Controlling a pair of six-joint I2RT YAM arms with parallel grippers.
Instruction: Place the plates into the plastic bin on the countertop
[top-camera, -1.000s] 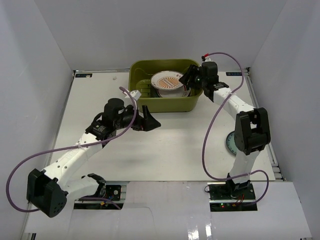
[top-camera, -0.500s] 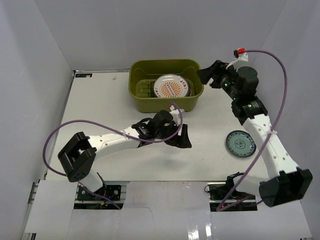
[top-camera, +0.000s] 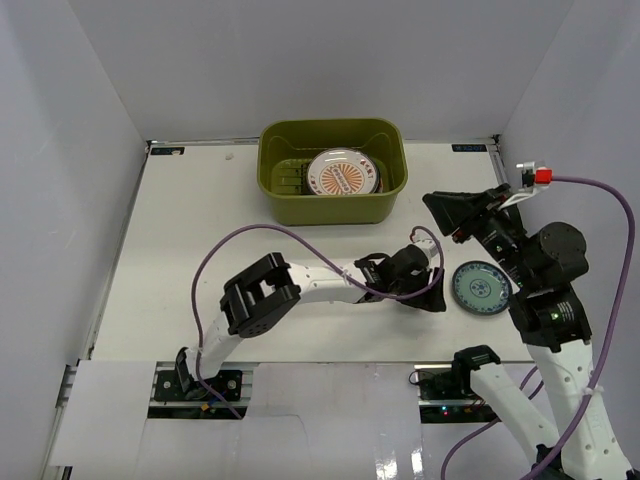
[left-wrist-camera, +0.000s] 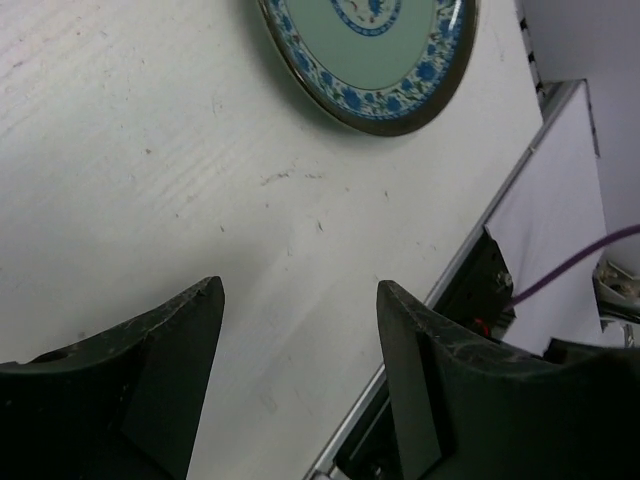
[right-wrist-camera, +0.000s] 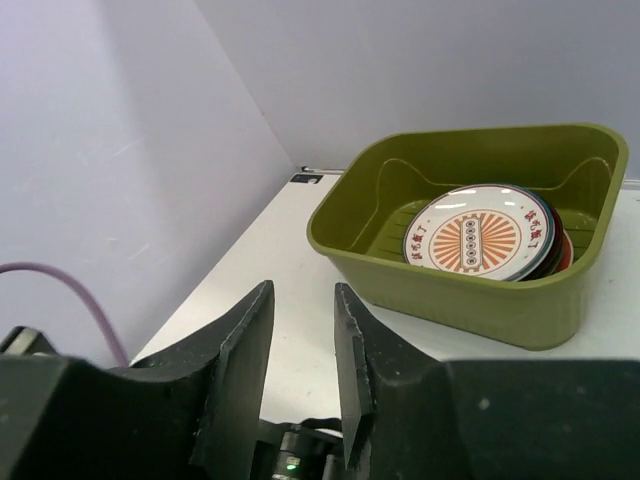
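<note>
Left gripper (left-wrist-camera: 300, 300) jaws spread wide, empty; teal plate (left-wrist-camera: 372, 45) flat on countertop (left-wrist-camera: 150, 180) just past the fingertips, top centre of the left wrist frame; right gripper (right-wrist-camera: 300, 295) fingers narrowly parted, holding nothing; sunburst plate (top-camera: 342, 175) in bin (top-camera: 333, 208), upper centre.

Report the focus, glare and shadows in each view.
Top external: even, bright light, sharp throughout, a soft shadow under the left gripper, glare on the glossy panel at the near edge. Left wrist: the left fingers dark and soft, the teal plate and countertop crisp. Right wrist: the right fingers blurred, the plastic bin and sunburst plate sharp.
</note>
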